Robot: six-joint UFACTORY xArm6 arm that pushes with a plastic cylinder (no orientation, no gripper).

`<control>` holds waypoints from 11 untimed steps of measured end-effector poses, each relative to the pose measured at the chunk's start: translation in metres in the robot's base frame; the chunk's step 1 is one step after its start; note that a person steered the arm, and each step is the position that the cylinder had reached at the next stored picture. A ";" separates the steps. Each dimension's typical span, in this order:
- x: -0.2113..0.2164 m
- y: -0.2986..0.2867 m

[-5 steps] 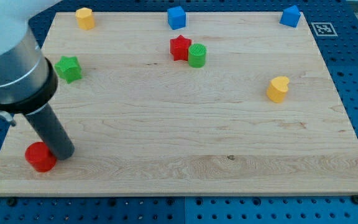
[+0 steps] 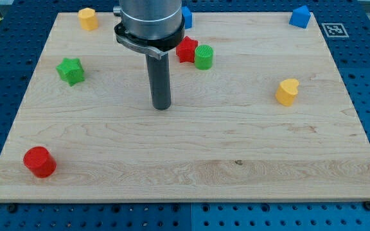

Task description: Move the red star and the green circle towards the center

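Red star (image 2: 185,49) and green circle (image 2: 203,57) sat touching, near the board's (image 2: 249,179) top edge, slightly right of middle. Our tip (image 2: 162,106) rested on bare wood below and left of them, touching no block. We judged the push best started from above the pair, driving both down the view together, centred so neither slips aside. The arm carried no claw, only the rod; it held nothing.
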State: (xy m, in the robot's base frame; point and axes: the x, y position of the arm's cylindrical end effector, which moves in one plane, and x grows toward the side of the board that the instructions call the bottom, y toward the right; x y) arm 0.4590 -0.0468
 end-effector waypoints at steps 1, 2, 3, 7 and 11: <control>-0.022 0.003; -0.053 0.005; -0.092 0.002; -0.164 0.031; -0.083 0.052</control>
